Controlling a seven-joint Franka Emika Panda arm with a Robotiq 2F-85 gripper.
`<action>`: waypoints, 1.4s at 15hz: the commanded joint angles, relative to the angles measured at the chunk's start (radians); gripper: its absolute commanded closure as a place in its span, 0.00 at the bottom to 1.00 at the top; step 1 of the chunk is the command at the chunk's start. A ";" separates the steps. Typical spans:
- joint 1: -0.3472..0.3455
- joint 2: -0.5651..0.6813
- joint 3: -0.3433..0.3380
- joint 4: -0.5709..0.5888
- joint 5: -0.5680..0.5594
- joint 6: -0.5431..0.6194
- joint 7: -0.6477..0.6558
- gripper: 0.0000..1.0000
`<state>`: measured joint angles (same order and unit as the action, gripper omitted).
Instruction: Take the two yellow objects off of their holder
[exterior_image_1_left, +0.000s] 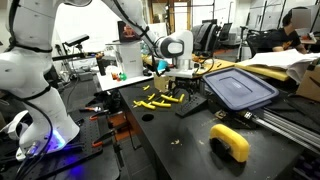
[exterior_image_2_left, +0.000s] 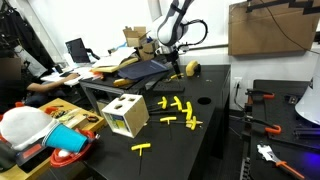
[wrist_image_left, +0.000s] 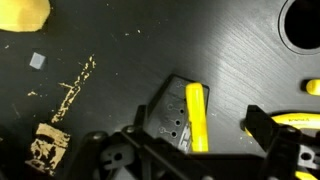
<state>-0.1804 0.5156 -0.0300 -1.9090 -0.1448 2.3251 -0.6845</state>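
Directly beneath my wrist, one slim yellow bar lies lengthwise along one side of the small dark holder, held up above it by a shaft. It is the only bar I can make out on the holder. A strip of yellow shows beside the finger at the right of the wrist view, and I cannot tell whether it is the second bar or a loose piece.

The bar looks like light, stiff, smooth plastic, so I judge it will not bend but could slip or twist if pinched near an end. The best hold would be across its narrow width near the middle, followed by a straight lift. The holder also looks light and might come up with it.

My end effector is released, its jaws spread wide above the holder, gripping nothing.

The holder rests flat on the dark worktop. In an exterior view, loose yellow bits lie near it, a blue-grey bin lid sits just beside it, and a curved yellow-and-black object lies well apart.
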 joint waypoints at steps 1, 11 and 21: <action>-0.015 0.026 0.017 0.028 0.005 0.002 -0.023 0.00; -0.025 0.052 0.021 0.057 -0.004 0.022 -0.023 0.86; -0.041 -0.057 0.032 -0.026 0.013 0.060 -0.038 0.97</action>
<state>-0.2038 0.5383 -0.0140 -1.8644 -0.1434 2.3613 -0.6859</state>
